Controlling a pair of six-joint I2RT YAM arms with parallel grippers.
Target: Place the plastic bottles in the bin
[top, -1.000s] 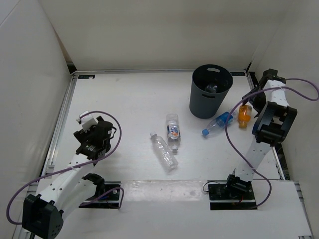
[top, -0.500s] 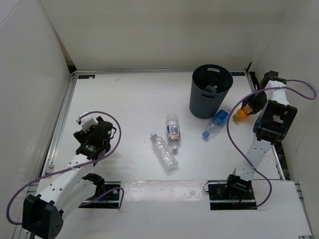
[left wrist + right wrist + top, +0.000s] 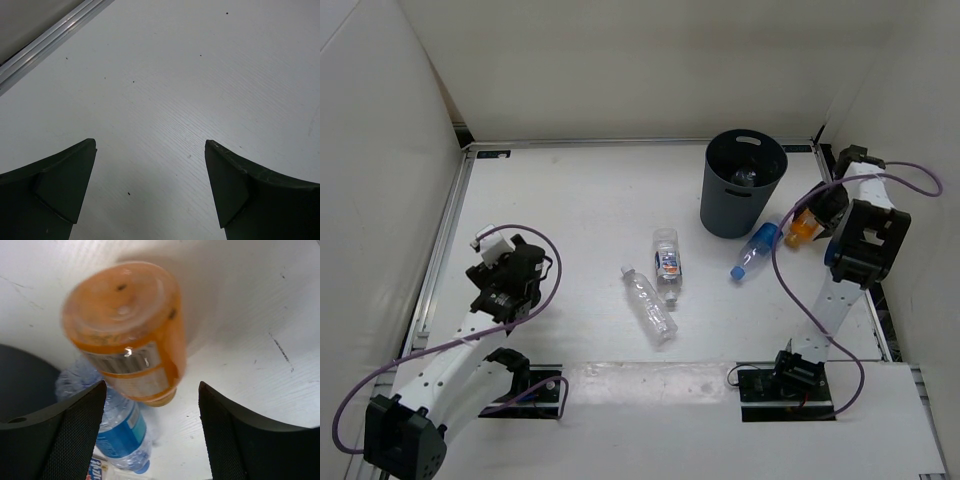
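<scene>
The dark grey bin (image 3: 744,190) stands at the back right with a clear bottle (image 3: 744,176) inside. The blue-tinted bottle (image 3: 752,250) lies just in front of it, and shows in the right wrist view (image 3: 120,432). The orange-blue label bottle (image 3: 667,262) and the plain bottle (image 3: 648,304) lie mid-table. An orange bottle (image 3: 802,228) lies tipped by my right gripper (image 3: 817,213). In the right wrist view it (image 3: 127,330) lies just beyond the open, empty gripper (image 3: 152,440). My left gripper (image 3: 510,268) is open and empty over bare table (image 3: 150,185).
White walls enclose the table on three sides. An aluminium rail (image 3: 45,42) runs along the left edge near my left gripper. The bin's dark wall (image 3: 20,375) shows left of my right fingers. The right arm's purple cable (image 3: 910,180) loops by the right wall.
The orange bottle has swung round on its side. The blue-tinted bottle has swung and shifted slightly right. My right gripper has moved slightly away from the wall. The left arm is still.
</scene>
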